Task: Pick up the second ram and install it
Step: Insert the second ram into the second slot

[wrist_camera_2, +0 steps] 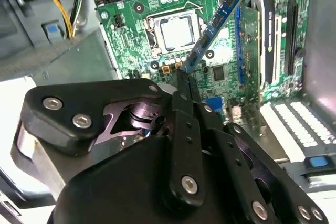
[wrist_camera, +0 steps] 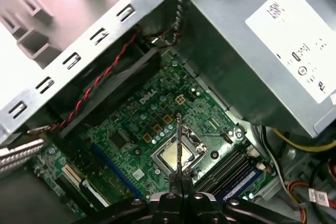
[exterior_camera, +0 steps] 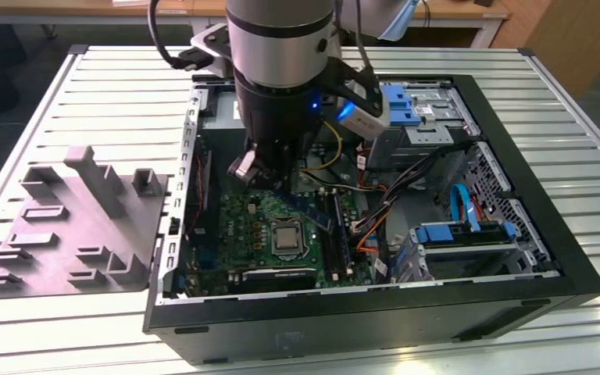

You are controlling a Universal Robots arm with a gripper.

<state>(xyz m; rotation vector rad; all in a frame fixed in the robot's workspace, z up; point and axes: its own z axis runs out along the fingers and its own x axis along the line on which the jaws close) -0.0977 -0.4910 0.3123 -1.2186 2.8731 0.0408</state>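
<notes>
The second ram (wrist_camera_2: 215, 22), a thin dark-blue stick with black chips, is clamped at one end in my gripper (wrist_camera_2: 184, 77), which is shut on it. It hangs tilted over the green motherboard (wrist_camera_2: 131, 30), above the square processor socket (wrist_camera_2: 176, 32). In the first wrist view the second ram (wrist_camera: 178, 145) appears edge-on, rising from the gripper (wrist_camera: 178, 195) over the socket (wrist_camera: 176, 156), with the long black memory slots (wrist_camera: 231, 169) beside it. In the exterior view the gripper (exterior_camera: 263, 183) reaches down into the open computer case (exterior_camera: 383, 312), and the stick (exterior_camera: 311, 211) slants over the board.
The grey power-supply box (wrist_camera: 252, 61) stands close beside the arm. Yellow and orange cables (exterior_camera: 331, 156) and blue drive caddies (exterior_camera: 467, 234) fill the case toward the exterior view's right. A grey moulded fixture (exterior_camera: 71, 226) lies on the slatted table (exterior_camera: 102, 94) at the left.
</notes>
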